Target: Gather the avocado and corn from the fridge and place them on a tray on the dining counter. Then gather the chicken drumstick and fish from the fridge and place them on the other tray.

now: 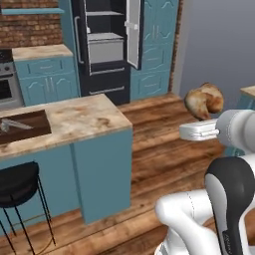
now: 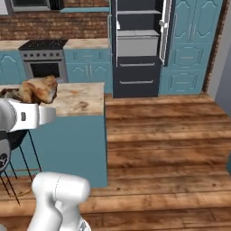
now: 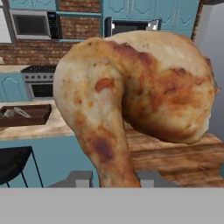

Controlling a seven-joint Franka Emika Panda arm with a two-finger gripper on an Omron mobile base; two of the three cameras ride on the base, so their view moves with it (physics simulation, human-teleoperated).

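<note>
One chicken drumstick [image 3: 140,92] sits clamped in my hand [image 3: 114,178], the two fingers closed on its narrow bone end while the fat golden-brown body rises above them. From the left base view the drumstick [image 1: 204,100] hangs in mid-air over the wooden floor [image 1: 159,144], well clear of the table [image 1: 79,119] to its left. From the right base view the drumstick [image 2: 39,89] shows just above the white wrist, in front of the table's [image 2: 83,101] beige top.

On that table lies the dark brown tray [image 1: 25,125], and a slim silvery fish [image 1: 12,124] rests on it near the tray's left part; the hand view shows the same tray [image 3: 26,114] with the fish [image 3: 15,113] on it. I cannot tell whether anything else lies on the tray.

Beyond the table the fridge [image 1: 107,45] stands with its door swung open, pale shelves showing and a grey bin [image 1: 105,50] on one of them; I cannot make out what the bin holds. A black stool [image 1: 17,187] stands against the table's near side. The table's right corner ends short of the hand, and bare floor lies open between that corner and the fridge.
</note>
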